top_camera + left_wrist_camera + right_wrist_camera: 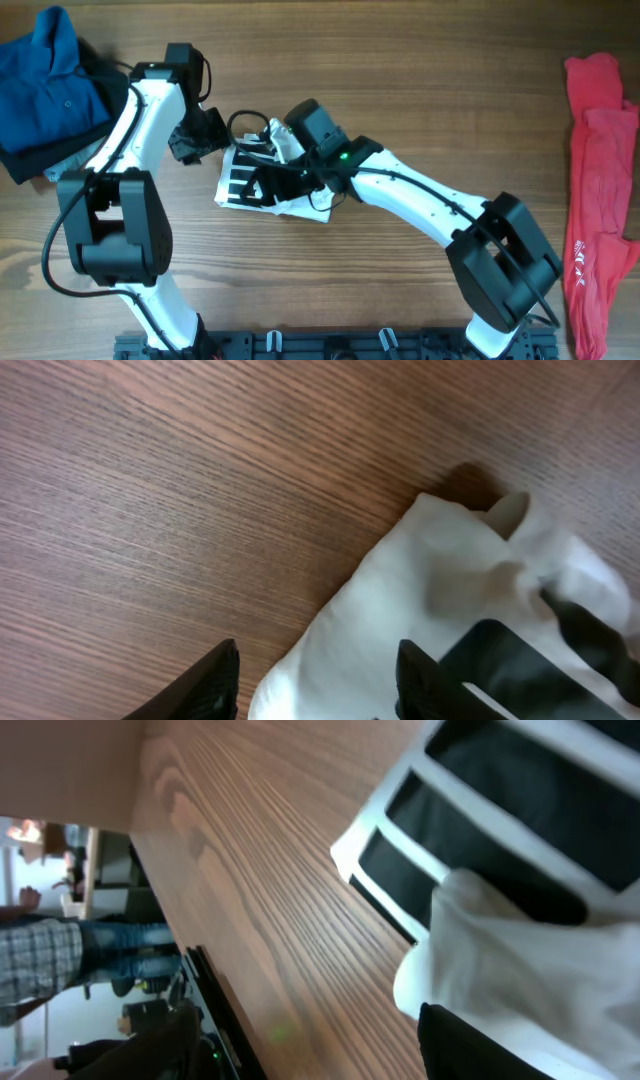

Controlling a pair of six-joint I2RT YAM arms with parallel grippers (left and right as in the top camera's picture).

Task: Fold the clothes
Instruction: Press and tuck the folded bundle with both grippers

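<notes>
White black-striped T-shirt (238,188) bunched on wooden table (400,80), left jaws parted, right jaws parted

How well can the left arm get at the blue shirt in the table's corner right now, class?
Probably yes: the blue shirt lies close beside the left arm with nothing between, though its claw, open, hangs over the white shirt.

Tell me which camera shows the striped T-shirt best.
Overhead: the T-shirt shows in full outline, partly under the right arm. Left wrist catches a bunched white part with some black stripes; right wrist, a close slice of black print.
</notes>
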